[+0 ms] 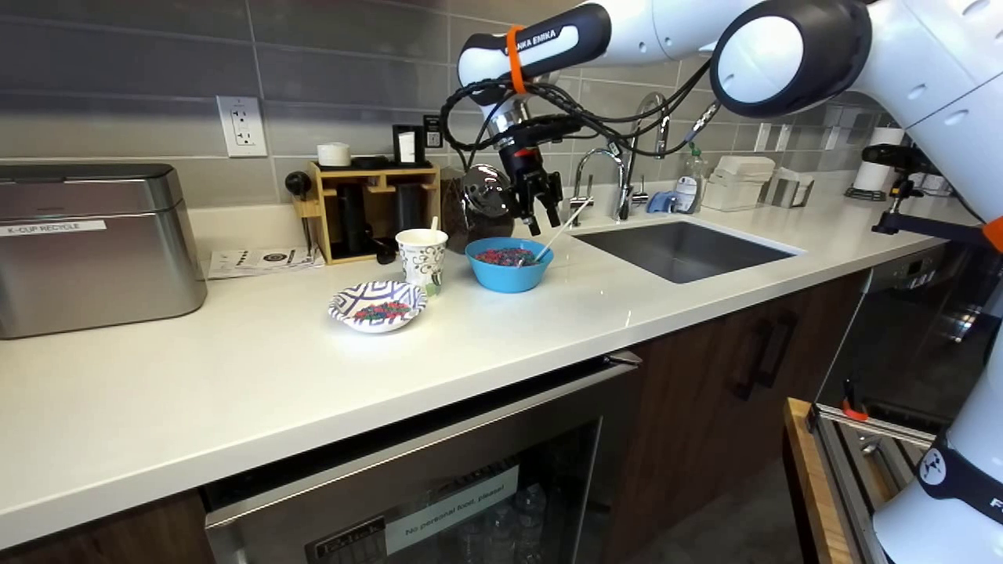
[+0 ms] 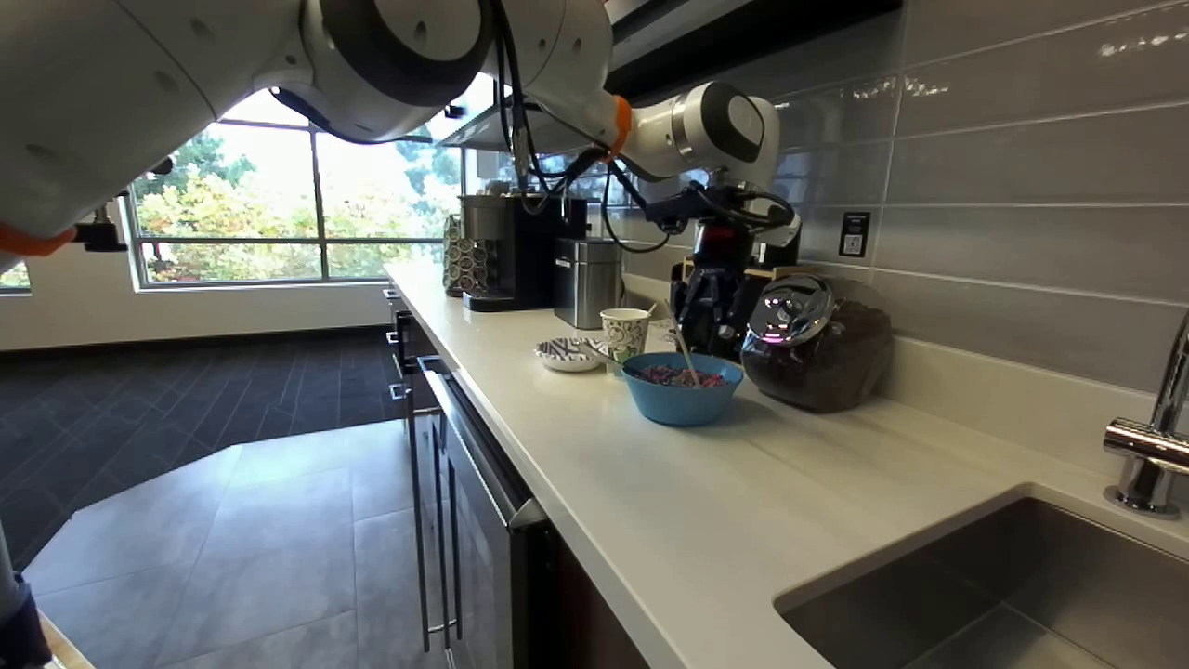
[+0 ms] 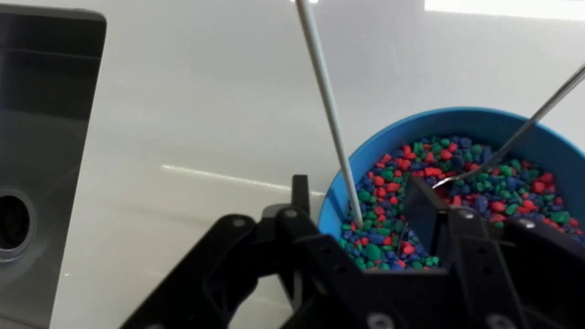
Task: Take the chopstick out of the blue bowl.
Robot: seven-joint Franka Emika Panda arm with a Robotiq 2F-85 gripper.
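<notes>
The fingers are held wide apart, their tips turned downward, and the gap between them is left open. Everything listed below is carried by a pale surface. In an exterior view, a dark sink is set into its right part, and a chrome-lidded jar is placed left of the sink, toward the far side. Nearer than the jar, the blue bowl is seen standing below the fingers. To its left, a patterned dish is set nearer still, and a paper cup is placed upright between dish and bowl. In the bowl's right part, toward the sink, the chopstick is slanted, its upper end raised well past the rim; it is not gripped. A metal spoon is also leaned there, its handle extended over the rim. Mixed-colour stones are held in bowl and dish.
</notes>
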